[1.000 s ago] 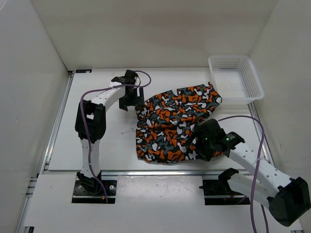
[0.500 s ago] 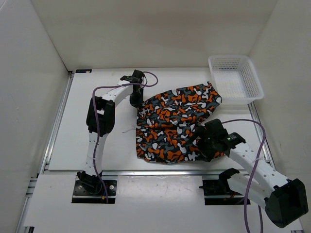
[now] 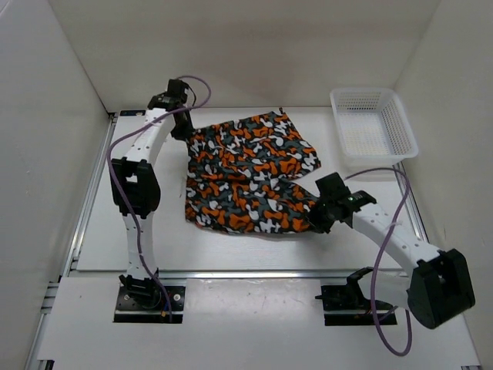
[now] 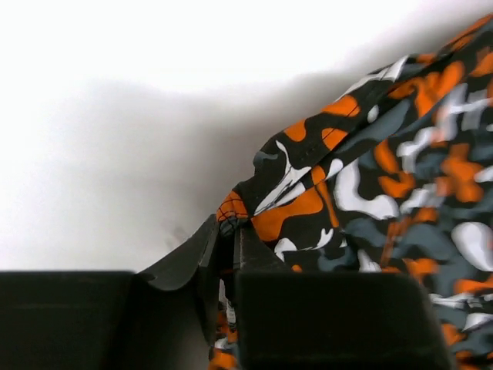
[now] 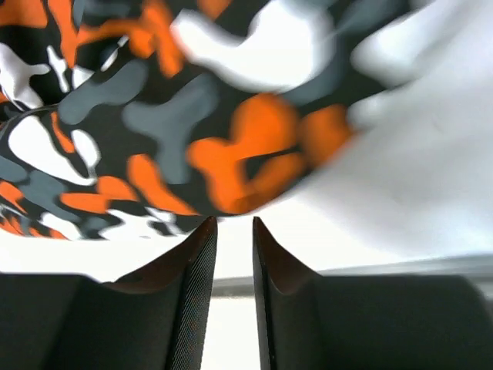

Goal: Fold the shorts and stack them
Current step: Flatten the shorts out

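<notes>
Straightening the shorts, with no fold made yet

I am pinching the far-left corner of the shorts (image 3: 246, 177) in my left gripper (image 4: 231, 235), fingers pressed tight on the cloth. The shorts are lying rumpled and partly doubled over across the middle of the table (image 3: 146, 231), apart from the basket (image 3: 373, 123) at the far right. My right gripper (image 5: 233, 223) is sitting at their near right edge, fingers nearly together, and I cannot tell whether cloth is caught there. I am judging that flattening, folding and stacking all remain.
</notes>
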